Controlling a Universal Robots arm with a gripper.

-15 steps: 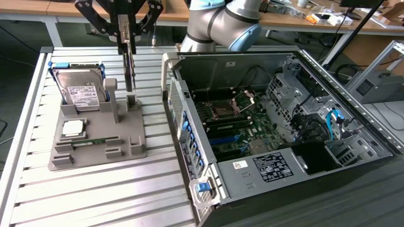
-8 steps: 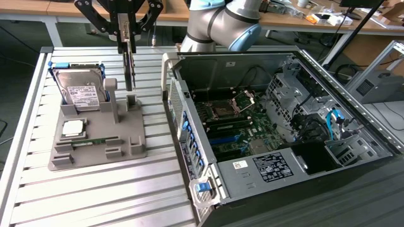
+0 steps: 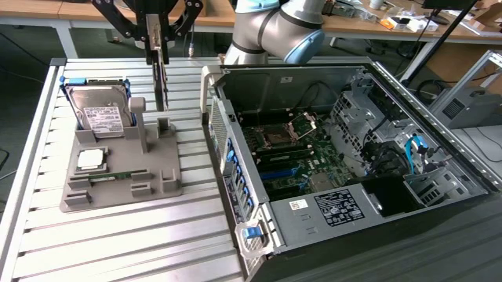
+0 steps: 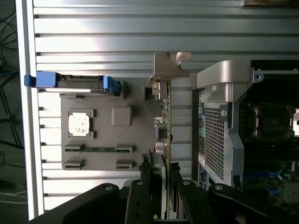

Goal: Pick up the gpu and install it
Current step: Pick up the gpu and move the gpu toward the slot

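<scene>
We see the end effector (image 3: 157,42) (image 4: 163,176) pinching the gpu (image 3: 161,82) (image 4: 164,126), its black fingers (image 4: 152,175) pressed against the two faces of the card near the upper edge. The card hangs edge-down straight below the end effector, upright and thin as seen in the exterior view. In the wrist view its silver bracket (image 4: 170,69) sits at the end of the card farthest from the fingers. The card's lower edge is just above the upright posts of the grey fixture (image 3: 157,170), and we cannot tell for certain whether it is fully clear of them. On that fixture, below the end effector and towards the exterior view's left, a hard drive (image 3: 98,114) with blue side rails stands on edge. Beyond it from the end effector a processor chip (image 3: 90,158) lies flat in its pocket, with a narrow memory stick (image 3: 110,174) standing on its long edge just beside it. Below the end effector towards the exterior view's right, just beside the fixture, lies the open computer case (image 3: 283,217) with its motherboard (image 3: 290,158) exposed and a bare processor socket (image 3: 280,138) on it. Fixture and case both rest on the slatted aluminium desk (image 3: 117,241), and the grey arm (image 3: 274,29) reaches in above the case.
</scene>
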